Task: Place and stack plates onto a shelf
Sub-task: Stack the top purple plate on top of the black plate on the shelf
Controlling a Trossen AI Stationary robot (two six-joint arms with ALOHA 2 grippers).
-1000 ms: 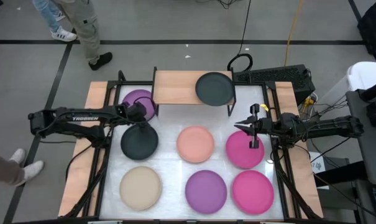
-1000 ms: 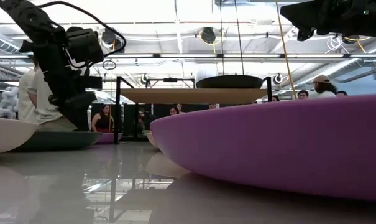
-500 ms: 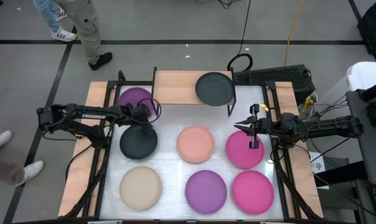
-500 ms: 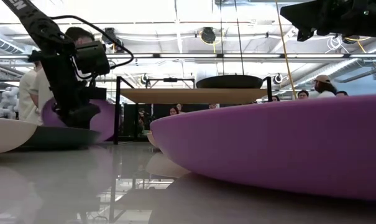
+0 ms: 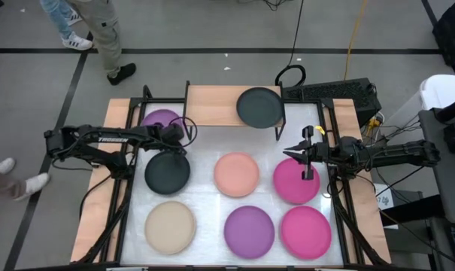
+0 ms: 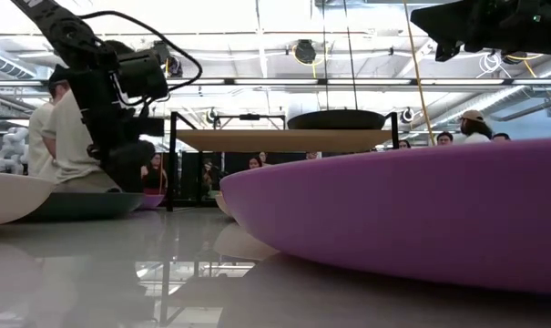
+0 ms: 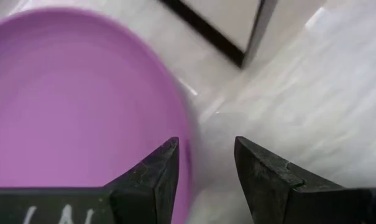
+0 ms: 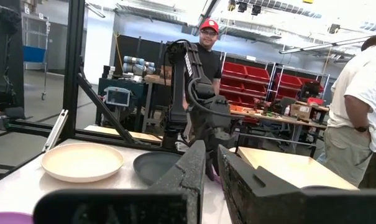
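My left gripper (image 5: 183, 132) is open at the near right rim of a purple plate (image 5: 161, 119) that lies on the table beside the shelf's left legs. In the left wrist view that rim (image 7: 186, 146) runs between the two fingers. The wood-topped shelf (image 5: 212, 105) carries one black-grey plate (image 5: 259, 107). A second black-grey plate (image 5: 168, 172), a salmon one (image 5: 236, 174), two magenta ones (image 5: 295, 181) (image 5: 305, 232), another purple one (image 5: 249, 230) and a beige one (image 5: 170, 226) lie flat on the table. My right gripper (image 5: 306, 154) waits shut above the upper magenta plate. My left gripper (image 7: 206, 146) is open with one finger (image 7: 163, 168) over the purple plate's rim and the other (image 7: 256, 168) over the bare table. It comes slanting down from the table's left. I cannot tell whether either finger touches the plate.
Black frame posts (image 5: 146, 94) stand at the table's corners, and the shelf's thin legs (image 5: 188, 124) are close to my left gripper. A cable loop (image 5: 291, 75) and a dark box (image 5: 340, 94) sit beyond the far right edge. People stand around the table (image 5: 99, 30).
My left gripper moved a little toward the table's right. Half a second ago the purple plate stood tipped up on edge at the gripper; now it lies low again, shifted slightly toward the far left. A person's foot moved beside the left edge.
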